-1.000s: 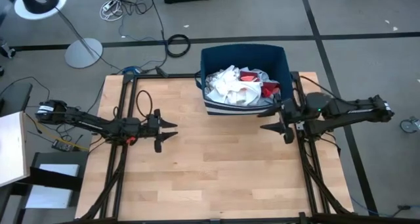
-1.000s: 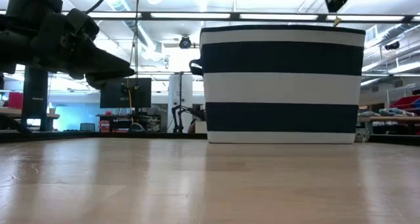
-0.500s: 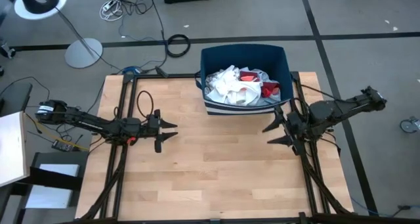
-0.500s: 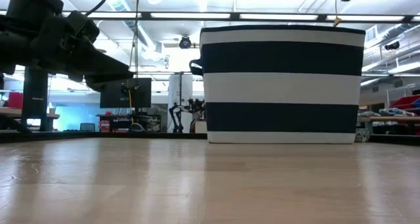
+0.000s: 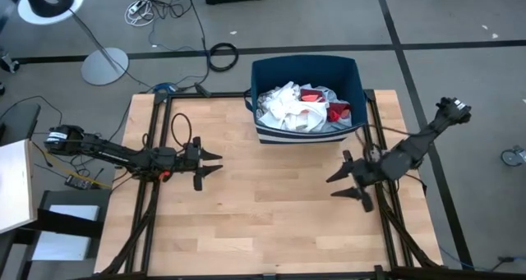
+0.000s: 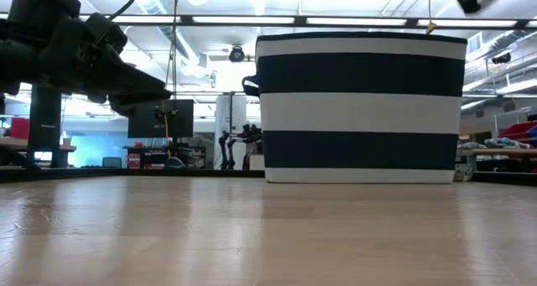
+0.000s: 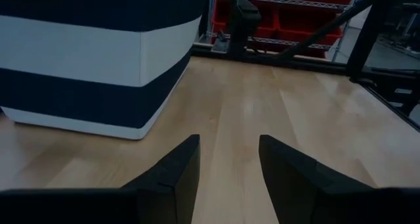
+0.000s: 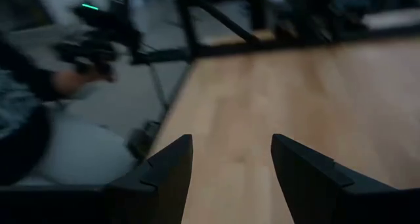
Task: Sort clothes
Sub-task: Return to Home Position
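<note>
The light wooden table (image 5: 271,231) carries one large thing, a rectangular fabric bin with dark blue and white bands (image 5: 306,61). It stands at the far edge right of centre, its long axis running across the table from side to side. Everything else is best placed from that bin. The clothes (image 5: 289,107) lie heaped inside it, a crumpled mound of mostly white soft pieces with grey-blue fabric at the sides. A small red piece (image 5: 337,111) sits toward the bin's right wall. No garment shows on the boards outside the bin in the high view. The right gripper (image 5: 331,186) hangs just in front of the bin's right front corner, a little nearer the table's front. It points leftward, away from the bin's opening, so the clothes lie behind and beside it, not ahead. Its fingers are spread wide with only bare wood between them, as the right wrist view (image 8: 231,140) confirms. The left gripper (image 5: 216,163) waits well to the left of the bin and slightly forward of it, aimed rightward across the bare table in front of the bin. It too is parted and carries nothing. The right arm is the nearer to the clothes. Judging by this, sorting looks not yet begun, and both grippers are already clear of the bin's rim.
</note>
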